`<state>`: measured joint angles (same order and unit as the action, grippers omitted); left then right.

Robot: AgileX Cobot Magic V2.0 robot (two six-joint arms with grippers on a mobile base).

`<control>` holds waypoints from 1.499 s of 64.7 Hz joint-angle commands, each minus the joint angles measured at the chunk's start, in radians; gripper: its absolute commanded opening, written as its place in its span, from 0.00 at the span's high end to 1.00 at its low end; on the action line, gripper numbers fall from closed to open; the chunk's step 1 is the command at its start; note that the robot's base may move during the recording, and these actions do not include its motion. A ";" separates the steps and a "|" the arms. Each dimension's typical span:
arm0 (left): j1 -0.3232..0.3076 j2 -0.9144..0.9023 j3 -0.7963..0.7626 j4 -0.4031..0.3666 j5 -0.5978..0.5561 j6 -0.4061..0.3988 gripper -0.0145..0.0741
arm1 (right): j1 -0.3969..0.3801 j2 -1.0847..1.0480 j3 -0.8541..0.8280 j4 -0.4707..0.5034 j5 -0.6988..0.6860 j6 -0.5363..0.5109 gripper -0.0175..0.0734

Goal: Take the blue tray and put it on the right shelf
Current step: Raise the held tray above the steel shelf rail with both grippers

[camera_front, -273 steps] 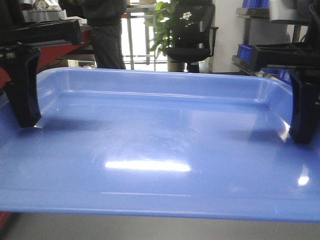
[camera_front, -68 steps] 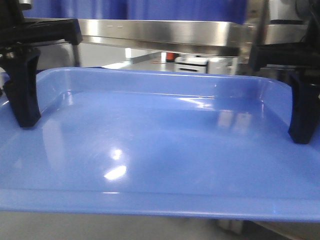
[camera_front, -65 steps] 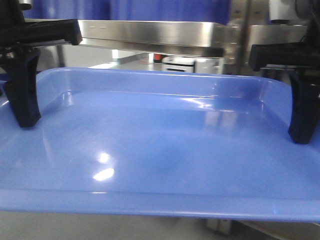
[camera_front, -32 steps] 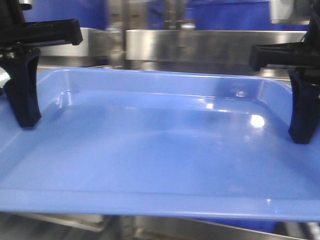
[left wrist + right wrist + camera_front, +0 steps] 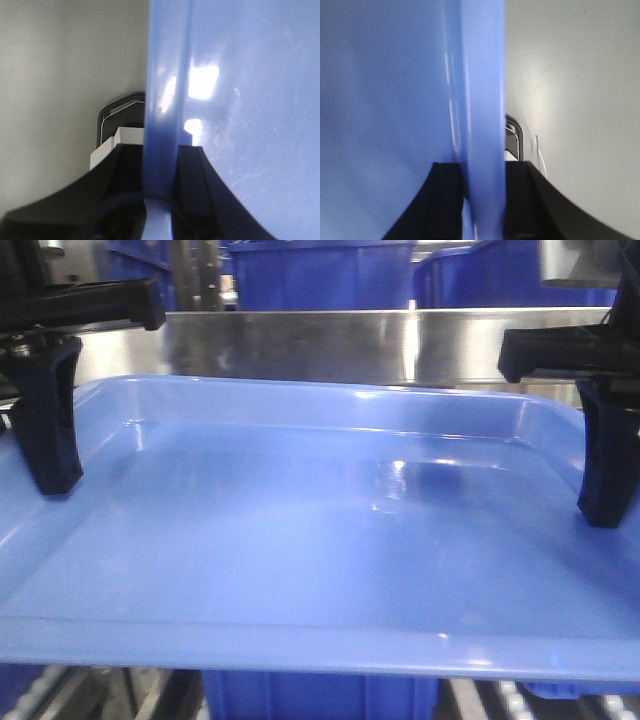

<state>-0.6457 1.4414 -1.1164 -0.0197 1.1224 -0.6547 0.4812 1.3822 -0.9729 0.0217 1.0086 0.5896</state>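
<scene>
The blue tray (image 5: 320,540) fills the front view, held level between both arms. My left gripper (image 5: 48,475) is shut on its left rim, one black finger standing inside the tray. On the right rim my right gripper (image 5: 605,512) is shut the same way. The left wrist view shows the rim (image 5: 165,75) pinched between the left gripper's (image 5: 160,150) two pads. In the right wrist view the right gripper (image 5: 482,167) clamps the other rim (image 5: 480,75). A steel beam of the right shelf (image 5: 300,345) runs straight behind the tray's far edge.
Deep dark-blue bins (image 5: 320,275) stand on the shelf above the beam. Another blue bin (image 5: 320,695) shows under the tray's near edge, with roller tracks (image 5: 60,695) beside it. Pale floor (image 5: 60,75) lies below both wrist cameras.
The background has swung sideways and come closer: the steel beam now spans the whole width behind the tray, and rollers and a bin appear beneath it. Both grips on the tray are unchanged.
</scene>
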 commanded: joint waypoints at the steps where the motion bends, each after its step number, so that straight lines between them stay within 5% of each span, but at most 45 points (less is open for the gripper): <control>1: -0.013 -0.035 -0.034 -0.035 -0.027 -0.021 0.86 | 0.005 -0.037 -0.030 0.024 -0.033 0.006 0.68; 97: -0.013 -0.035 -0.034 -0.035 -0.027 -0.021 0.86 | 0.005 -0.037 -0.030 0.024 -0.033 0.006 0.68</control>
<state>-0.6457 1.4414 -1.1164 -0.0197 1.1242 -0.6547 0.4812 1.3822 -0.9729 0.0217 1.0086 0.5896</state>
